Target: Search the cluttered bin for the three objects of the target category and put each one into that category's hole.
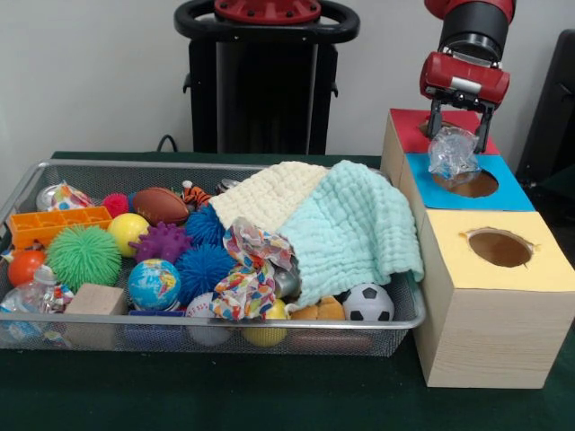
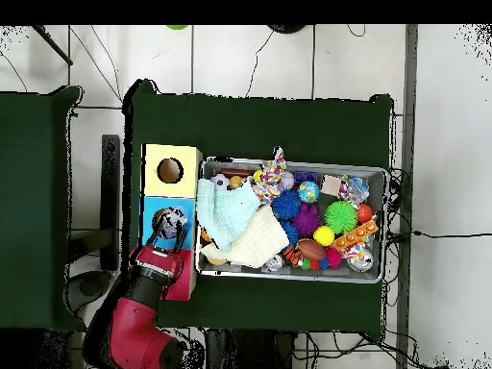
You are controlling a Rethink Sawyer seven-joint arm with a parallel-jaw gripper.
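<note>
Yellow-topped box [image 1: 495, 296] nearest | claw [image 1: 460, 136] clamped on crumpled clear plastic bottle [image 1: 452, 154] | over blue-topped box [image 1: 467, 184]

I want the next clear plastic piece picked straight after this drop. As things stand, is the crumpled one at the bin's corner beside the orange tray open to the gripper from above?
Probably yes: the clear plastic piece lies uncovered, though the gripper must first release its load.

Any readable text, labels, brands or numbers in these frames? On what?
None legible in either view.
Globe ball: map print only, any lettering too small to read.
Dotted paper wad: pattern, no words.
Box tops: plain colour, no labels.
Pincer: no marking readable.
</note>
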